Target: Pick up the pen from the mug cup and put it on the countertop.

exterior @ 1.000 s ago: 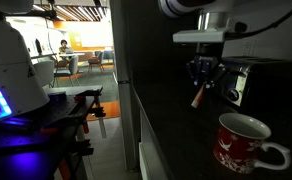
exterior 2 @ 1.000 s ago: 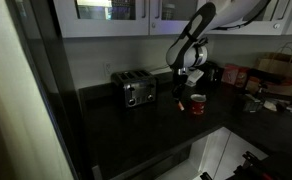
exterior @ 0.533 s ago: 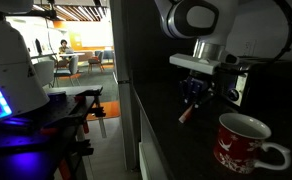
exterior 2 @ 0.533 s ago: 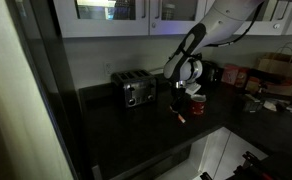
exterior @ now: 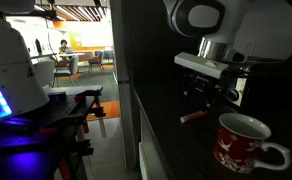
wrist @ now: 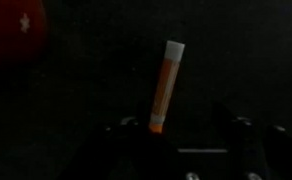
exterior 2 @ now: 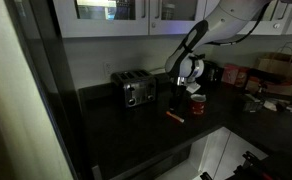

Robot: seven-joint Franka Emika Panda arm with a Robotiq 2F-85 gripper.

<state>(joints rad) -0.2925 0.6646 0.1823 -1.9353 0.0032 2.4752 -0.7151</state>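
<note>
The orange-red pen [exterior: 194, 117] lies flat on the dark countertop [exterior 2: 116, 125], a little way from the red mug cup [exterior: 244, 143] with its white pattern and pale inside. In the other exterior view the pen [exterior 2: 174, 115] rests to the left of the mug cup [exterior 2: 197, 103]. My gripper [exterior: 208, 96] hangs just above the pen, open, with nothing held. In the wrist view the pen [wrist: 164, 88] points away from my gripper [wrist: 181, 135], its near end beside one finger. The mug cup [wrist: 11, 35] shows at the top left.
A silver toaster [exterior 2: 138, 91] stands on the counter beside the arm. Jars and boxes [exterior 2: 231, 75] and a brown paper bag [exterior 2: 279, 68] line the back at the far end. The counter's front edge [exterior 2: 176, 150] runs close below the pen.
The gripper carried the pen down from beside the mug, then opened. The pen dropped from hanging upright in the jaws to lying flat on the countertop.
</note>
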